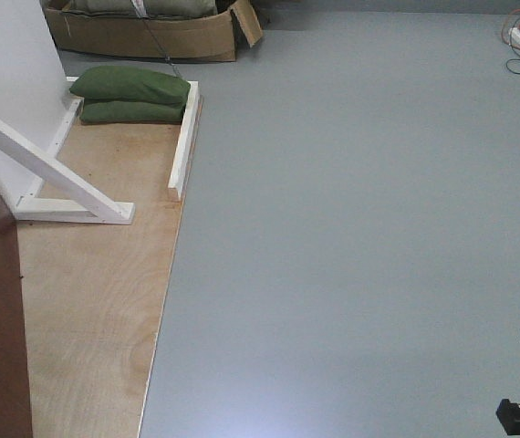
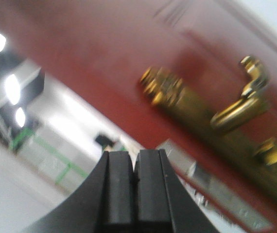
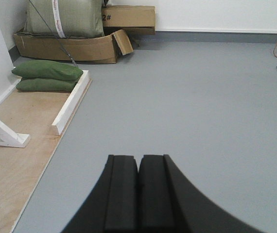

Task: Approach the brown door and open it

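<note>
Two grippers, both pressed together and both empty. Your left gripper (image 2: 134,156) shows its black pads (image 2: 119,184) flat against each other with nothing between them. It faces the large reddish-brown glossy wooden door (image 2: 99,58), which fills the upper part of the left wrist view. That picture is blurred, but you can make out the door's ornate brass lever handle (image 2: 238,111) on its long brass backplate (image 2: 192,104). The handle sits up and to the right of the fingertips, apart from them. Your right gripper (image 3: 138,162) is likewise closed tight on nothing and points out over the bare grey floor (image 3: 201,97). From the front camera, the same door stands at the far left edge, over the pale plywood platform (image 1: 96,274) and beside a white wooden frame brace (image 1: 50,169). Two green sandbags (image 1: 132,91) lie stacked at the platform's far end, in front of a brown cardboard box (image 1: 150,36).
</note>
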